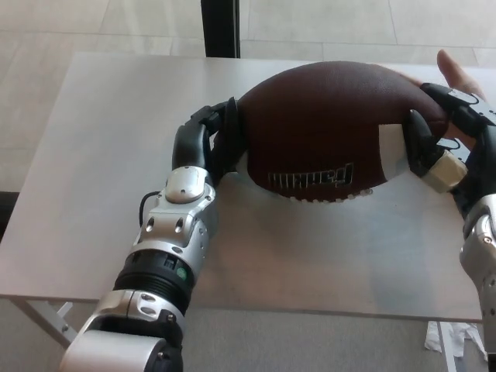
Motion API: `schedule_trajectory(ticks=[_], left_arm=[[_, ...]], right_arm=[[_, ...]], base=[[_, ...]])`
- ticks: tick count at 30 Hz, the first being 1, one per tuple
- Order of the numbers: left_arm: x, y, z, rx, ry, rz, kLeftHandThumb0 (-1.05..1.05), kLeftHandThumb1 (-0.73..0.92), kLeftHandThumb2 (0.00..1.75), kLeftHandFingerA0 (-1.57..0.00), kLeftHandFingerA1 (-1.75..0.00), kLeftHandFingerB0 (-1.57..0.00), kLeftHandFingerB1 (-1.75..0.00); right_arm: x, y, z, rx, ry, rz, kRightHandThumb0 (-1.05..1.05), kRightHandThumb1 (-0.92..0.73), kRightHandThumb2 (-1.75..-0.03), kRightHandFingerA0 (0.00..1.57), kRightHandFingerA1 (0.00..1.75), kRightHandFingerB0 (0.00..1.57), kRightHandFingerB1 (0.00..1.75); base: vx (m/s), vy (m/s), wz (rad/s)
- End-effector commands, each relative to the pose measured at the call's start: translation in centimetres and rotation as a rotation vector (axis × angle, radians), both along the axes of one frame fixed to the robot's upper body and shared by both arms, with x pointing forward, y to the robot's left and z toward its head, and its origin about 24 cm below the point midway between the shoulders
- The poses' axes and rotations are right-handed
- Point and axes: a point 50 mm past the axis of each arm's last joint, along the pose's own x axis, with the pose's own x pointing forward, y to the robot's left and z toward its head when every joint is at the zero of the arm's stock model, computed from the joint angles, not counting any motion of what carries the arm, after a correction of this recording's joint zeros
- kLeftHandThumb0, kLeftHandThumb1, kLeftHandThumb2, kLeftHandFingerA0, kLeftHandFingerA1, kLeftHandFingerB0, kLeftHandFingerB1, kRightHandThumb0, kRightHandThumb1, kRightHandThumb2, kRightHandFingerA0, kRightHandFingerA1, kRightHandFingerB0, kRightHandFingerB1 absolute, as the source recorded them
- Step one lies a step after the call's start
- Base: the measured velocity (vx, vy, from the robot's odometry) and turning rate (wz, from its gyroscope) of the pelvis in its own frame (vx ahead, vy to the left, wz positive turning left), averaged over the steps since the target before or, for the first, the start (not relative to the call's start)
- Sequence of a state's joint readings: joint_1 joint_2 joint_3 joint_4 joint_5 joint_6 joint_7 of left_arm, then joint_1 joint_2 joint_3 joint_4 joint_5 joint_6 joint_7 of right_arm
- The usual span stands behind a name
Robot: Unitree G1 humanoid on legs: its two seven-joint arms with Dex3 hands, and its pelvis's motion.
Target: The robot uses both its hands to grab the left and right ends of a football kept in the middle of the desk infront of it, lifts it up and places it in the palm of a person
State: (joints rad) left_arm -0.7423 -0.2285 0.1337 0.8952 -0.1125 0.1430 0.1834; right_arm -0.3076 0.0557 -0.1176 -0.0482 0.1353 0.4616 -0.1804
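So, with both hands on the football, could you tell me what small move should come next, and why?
Probably carry the football a little further left, away from the person's hand. The left hand and right hand clamp its ends, and only the person's fingertips show at its far right end.

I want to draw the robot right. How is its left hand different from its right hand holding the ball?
The left hand grips the football at its left end, the right hand at its right end. The left hand's whole forearm shows, silver and black; the right hand's arm is mostly cut off at the picture's edge. The right hand has pale patches by its fingers; the left looks all black. Both are shut on the football.
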Motion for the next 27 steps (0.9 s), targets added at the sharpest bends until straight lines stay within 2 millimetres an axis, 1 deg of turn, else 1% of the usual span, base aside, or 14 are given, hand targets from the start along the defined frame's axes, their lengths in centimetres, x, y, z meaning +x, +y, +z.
schedule_trajectory(ticks=[1, 4, 5, 6, 7, 8, 11, 12, 16, 19, 21, 24, 25, 27], left_arm=[[-1.4, -9.7, 2.0, -0.429, 0.064, -0.194, -0.45, 0.71, 0.61, -0.88, -1.62, -0.87, -0.69], [-0.5, -9.7, 3.7, -0.316, -0.041, -0.266, -0.37, 0.71, 0.61, -0.77, -1.75, -0.78, -0.82], [-0.3, -9.6, 4.0, -0.309, -0.056, -0.265, -0.40, 0.48, 0.91, -1.07, -1.31, -0.79, -0.85], [-0.1, -9.6, 4.3, -0.298, -0.068, -0.267, -0.40, 0.48, 0.91, -1.07, -1.31, -0.79, -0.85], [0.1, -9.5, 4.8, -0.291, -0.092, -0.277, -0.35, 0.67, 0.56, -0.69, -1.72, -0.76, -0.80], [0.7, -9.3, 5.7, -0.254, -0.113, -0.290, -0.41, 0.46, 0.90, -1.02, -1.28, -0.79, -0.84], [1.6, -9.0, 7.5, -0.233, -0.148, -0.309, -0.40, 0.45, 0.90, -1.08, -1.31, -0.79, -0.84], [1.8, -8.9, 7.9, -0.227, -0.157, -0.313, -0.33, 0.64, 0.58, -0.79, -1.75, -0.80, -0.79], [2.4, -8.8, 9.2, -0.182, -0.155, -0.312, -0.34, 0.68, 0.57, -0.73, -1.75, -0.75, -0.69], [2.8, -8.8, 10.5, -0.080, -0.213, -0.353, -0.67, 0.91, 0.67, -0.83, -1.45, -0.78, -0.72], [3.2, -8.9, 11.5, 0.145, -0.198, -0.298, -0.74, 0.73, 1.00, -0.84, -0.87, -0.86, -0.74], [3.7, -8.9, 13.3, 0.187, -0.160, -0.314, -0.58, 0.91, 0.68, -0.62, -1.08, -0.43, -0.86], [3.8, -8.7, 13.7, 0.158, -0.133, -0.335, -0.55, 0.82, 0.68, -0.66, -1.52, -0.43, -1.10], [4.1, -8.5, 14.5, 0.368, -0.158, -0.442, -0.53, 0.67, 1.05, -0.84, -1.20, -0.67, -1.01]], right_arm=[[1.0, 5.6, 1.9, 0.107, -0.085, 0.245, -0.33, -0.68, -0.68, 1.03, 1.53, 0.92, 0.73], [2.0, 5.4, 3.5, 0.068, -0.119, 0.264, -0.24, -0.65, -0.71, 1.12, 1.53, 0.88, 0.83], [2.2, 5.3, 3.9, 0.069, -0.122, 0.262, -0.23, -0.65, -0.72, 1.11, 1.54, 0.88, 0.83], [2.4, 5.3, 4.2, 0.072, -0.127, 0.264, -0.23, -0.65, -0.72, 1.11, 1.54, 0.88, 0.83], [2.6, 5.3, 4.8, 0.060, -0.139, 0.263, -0.23, -0.64, -0.72, 1.13, 1.53, 0.88, 0.84], [3.1, 5.3, 5.9, 0.039, -0.161, 0.262, -0.23, -0.48, -1.00, 1.31, 1.32, 0.87, 0.88], [3.8, 5.3, 7.6, 0.033, -0.179, 0.250, -0.19, -0.61, -0.80, 1.15, 1.54, 0.92, 0.87], [4.0, 5.3, 8.0, 0.028, -0.190, 0.246, -0.19, -0.60, -0.80, 1.15, 1.54, 0.92, 0.86], [4.5, 5.0, 9.3, 0.029, -0.214, 0.260, -0.25, -0.61, -0.71, 1.12, 1.54, 0.89, 0.84], [5.0, 4.6, 10.5, 0.031, -0.237, 0.238, -0.25, -0.66, -0.71, 1.13, 1.45, 0.89, 0.82], [5.5, 3.8, 11.3, 0.005, -0.254, 0.164, -0.19, -0.60, -0.84, 1.16, 1.44, 0.94, 0.87], [6.1, 2.3, 12.0, 0.057, -0.239, 0.111, -0.19, -0.51, -1.02, 1.30, 1.32, 0.86, 0.88], [6.2, 2.0, 12.1, 0.039, -0.242, 0.107, -0.20, -0.64, -0.74, 1.09, 1.57, 0.85, 0.83], [6.4, 1.3, 12.3, 0.062, -0.257, 0.069, -0.24, -0.62, -0.67, 1.09, 1.57, 0.88, 0.79]], base=[[0.00, 0.000, 0.00], [0.00, 0.000, 0.00], [0.00, 0.000, 0.00], [0.00, 0.000, 0.00], [0.00, 0.000, 0.00], [0.00, 0.000, 0.00], [0.00, 0.000, 0.00], [0.00, 0.000, 0.00], [0.00, 0.000, 0.00], [0.00, 0.000, 0.00], [0.00, 0.000, 0.00], [0.00, 0.000, 0.00], [0.00, 0.000, 0.00], [0.00, 0.000, 0.00]])
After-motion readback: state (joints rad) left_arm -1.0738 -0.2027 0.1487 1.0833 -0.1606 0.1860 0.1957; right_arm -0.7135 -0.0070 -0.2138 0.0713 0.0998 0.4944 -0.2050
